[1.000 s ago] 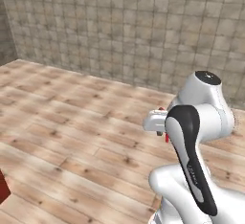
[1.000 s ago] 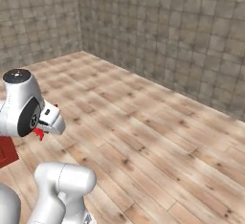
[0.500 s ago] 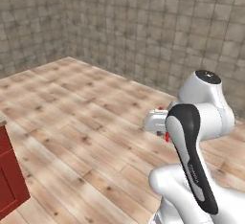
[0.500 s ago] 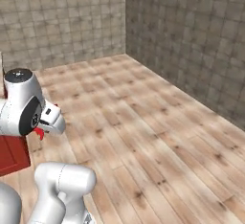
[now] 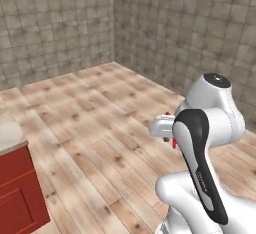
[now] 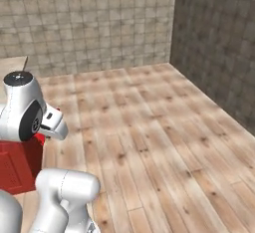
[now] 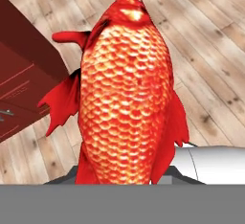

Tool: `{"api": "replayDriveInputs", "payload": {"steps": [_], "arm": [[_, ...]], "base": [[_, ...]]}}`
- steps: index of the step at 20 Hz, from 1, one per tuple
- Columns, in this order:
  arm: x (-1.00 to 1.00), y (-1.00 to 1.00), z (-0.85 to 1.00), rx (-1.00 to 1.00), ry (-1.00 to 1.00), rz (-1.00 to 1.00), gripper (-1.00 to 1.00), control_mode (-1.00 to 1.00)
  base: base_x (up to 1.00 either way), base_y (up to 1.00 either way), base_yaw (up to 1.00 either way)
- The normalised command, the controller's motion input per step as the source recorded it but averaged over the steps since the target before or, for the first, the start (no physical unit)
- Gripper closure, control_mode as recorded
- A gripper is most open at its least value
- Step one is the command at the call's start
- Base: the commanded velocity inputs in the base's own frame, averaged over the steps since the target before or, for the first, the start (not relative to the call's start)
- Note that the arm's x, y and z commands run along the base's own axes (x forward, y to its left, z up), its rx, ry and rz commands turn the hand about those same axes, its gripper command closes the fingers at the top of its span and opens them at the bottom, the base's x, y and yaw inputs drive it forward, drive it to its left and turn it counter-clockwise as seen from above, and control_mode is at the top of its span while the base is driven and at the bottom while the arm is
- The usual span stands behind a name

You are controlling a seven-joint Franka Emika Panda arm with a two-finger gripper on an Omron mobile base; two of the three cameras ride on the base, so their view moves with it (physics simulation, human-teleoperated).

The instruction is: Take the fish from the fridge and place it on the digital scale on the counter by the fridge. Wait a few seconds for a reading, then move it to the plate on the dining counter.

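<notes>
We are seeing the scaly red-orange fish [image 7: 127, 94] standing lengthwise in the hand view, its head pointing away from the hand toward the top, tail down at the gripper [image 7: 124, 180]. We are clamping that two-finger gripper nearly shut on the tail, carrying the fish above the wooden plank floor [image 7: 210, 50] beside a red cabinet front [image 7: 21, 89].

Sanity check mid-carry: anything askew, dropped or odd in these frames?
Nothing stands out. The fish sits upright in the shut gripper, head away from the hand, intact, over the wood floor. A red cabinet stands to the side, its fronts closed.
</notes>
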Motion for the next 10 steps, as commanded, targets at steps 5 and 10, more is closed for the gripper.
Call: {"api": "replayDriveInputs", "payload": {"steps": [5,10], "arm": [[0.00,0.00,0.00,0.00,0.00,0.00,1.00,1.00],[0.00,0.00,0.00,0.00,0.00,0.00,1.00,1.00]], "base": [[1.00,-0.28,0.33],[1.00,-0.45,0.31]]}}
